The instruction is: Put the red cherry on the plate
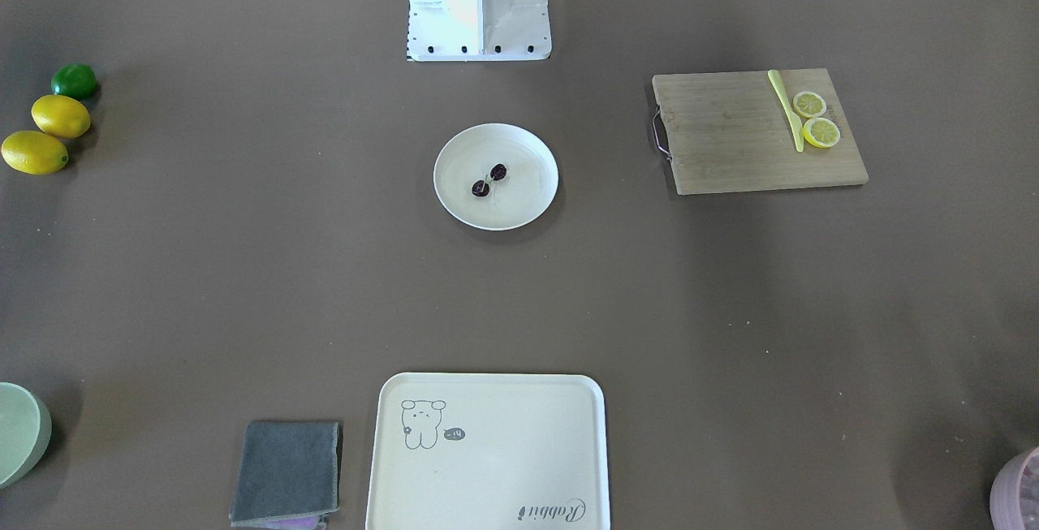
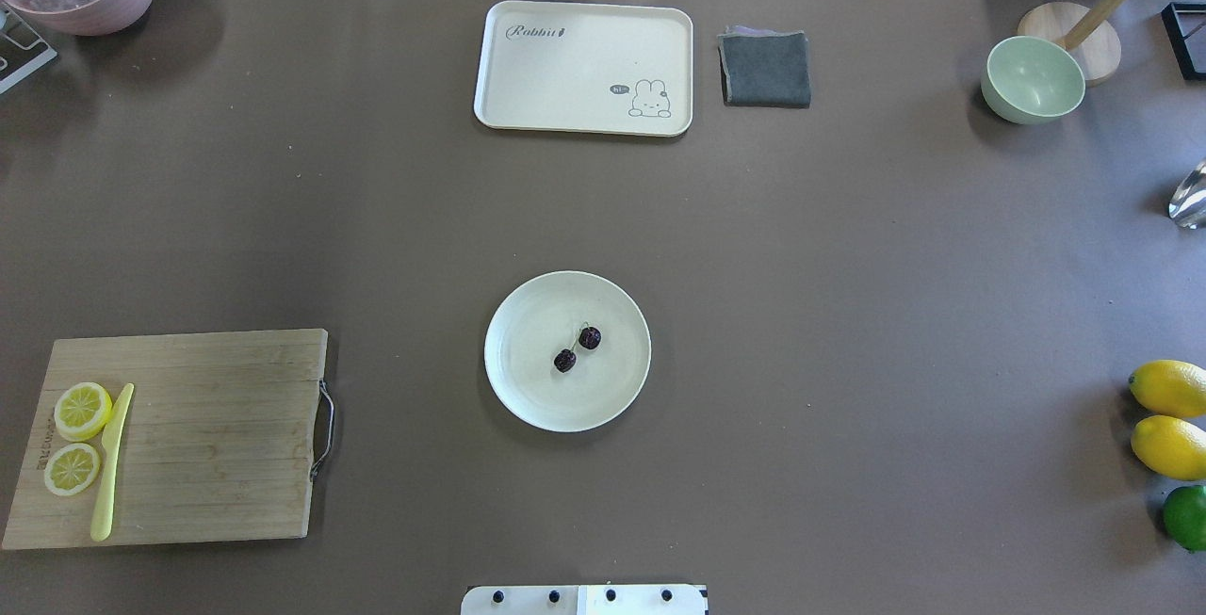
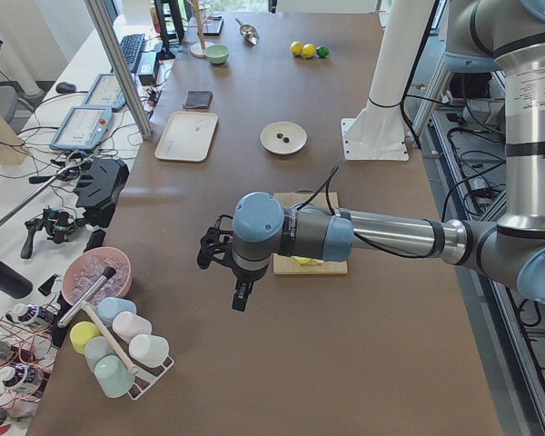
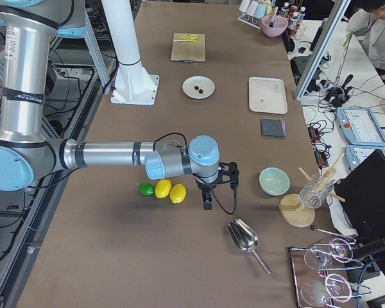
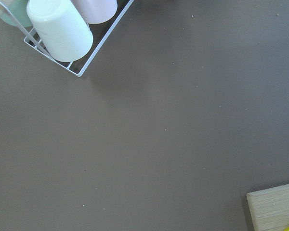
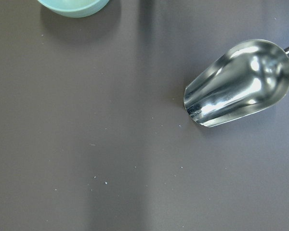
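The red cherry [image 1: 489, 180], a dark pair joined by a thin stem, lies on the round cream plate [image 1: 528, 205] at the table's middle, also visible in the overhead view as cherry [image 2: 577, 348] on plate [image 2: 528, 394]. No gripper appears in the front or overhead views. My left gripper [image 3: 240, 296] hangs over bare table near the cup rack, far from the plate; I cannot tell if it is open or shut. My right gripper [image 4: 207, 200] hovers beside the lemons, equally far away, state also unclear.
A wooden cutting board [image 2: 207, 436] holds lemon slices [image 2: 82, 410] and a yellow knife [image 2: 111, 464]. A cream tray [image 2: 565, 69], grey cloth [image 2: 765, 69] and green bowl [image 2: 1032, 80] stand far off. Lemons [image 2: 1168, 417], a lime [image 2: 1187, 516] and a metal scoop [image 6: 238, 82] sit right.
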`<state>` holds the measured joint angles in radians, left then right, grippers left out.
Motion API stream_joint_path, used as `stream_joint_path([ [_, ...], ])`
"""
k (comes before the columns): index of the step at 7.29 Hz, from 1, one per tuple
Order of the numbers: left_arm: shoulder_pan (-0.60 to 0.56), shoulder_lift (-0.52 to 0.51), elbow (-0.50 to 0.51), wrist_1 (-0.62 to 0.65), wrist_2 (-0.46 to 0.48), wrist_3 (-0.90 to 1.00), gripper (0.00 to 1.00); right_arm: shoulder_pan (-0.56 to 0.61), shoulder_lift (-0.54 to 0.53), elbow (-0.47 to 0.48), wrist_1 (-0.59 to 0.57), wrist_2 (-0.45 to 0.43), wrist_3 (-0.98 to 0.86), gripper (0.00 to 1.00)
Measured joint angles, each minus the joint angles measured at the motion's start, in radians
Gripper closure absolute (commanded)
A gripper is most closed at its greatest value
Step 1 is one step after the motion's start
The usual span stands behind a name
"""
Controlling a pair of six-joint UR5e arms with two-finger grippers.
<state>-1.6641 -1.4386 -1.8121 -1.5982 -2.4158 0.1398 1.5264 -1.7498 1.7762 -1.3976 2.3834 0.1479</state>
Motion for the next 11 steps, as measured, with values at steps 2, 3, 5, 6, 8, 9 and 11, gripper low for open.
stream_joint_path([
  [2, 0.001, -0.007, 0.009, -0.015, 0.0, -0.002, 0.02, 0.018, -0.011, -0.008, 0.005, -0.025, -0.011, 0.0],
  [3, 0.001, -0.009, 0.01, -0.017, 0.004, -0.002, 0.02, 0.02, -0.01, -0.008, 0.006, -0.027, -0.012, 0.0],
  [5, -0.001, -0.008, 0.022, -0.017, 0.008, 0.0, 0.02, 0.021, -0.017, -0.001, 0.009, -0.028, -0.014, 0.0],
  [6, -0.002, -0.006, 0.029, -0.017, 0.008, -0.001, 0.02, 0.021, -0.019, 0.0, 0.018, -0.031, -0.014, 0.0],
  [8, 0.0, -0.005, 0.059, -0.022, 0.022, 0.001, 0.02, 0.017, -0.019, -0.016, 0.06, -0.05, -0.012, 0.0],
  [9, 0.0, -0.007, 0.086, -0.036, 0.057, 0.001, 0.02, 0.015, -0.015, -0.021, 0.067, -0.05, -0.014, 0.0],
  [11, 0.001, -0.002, 0.103, -0.054, 0.097, -0.002, 0.02, -0.001, -0.004, -0.024, 0.068, -0.046, -0.014, 0.0],
])
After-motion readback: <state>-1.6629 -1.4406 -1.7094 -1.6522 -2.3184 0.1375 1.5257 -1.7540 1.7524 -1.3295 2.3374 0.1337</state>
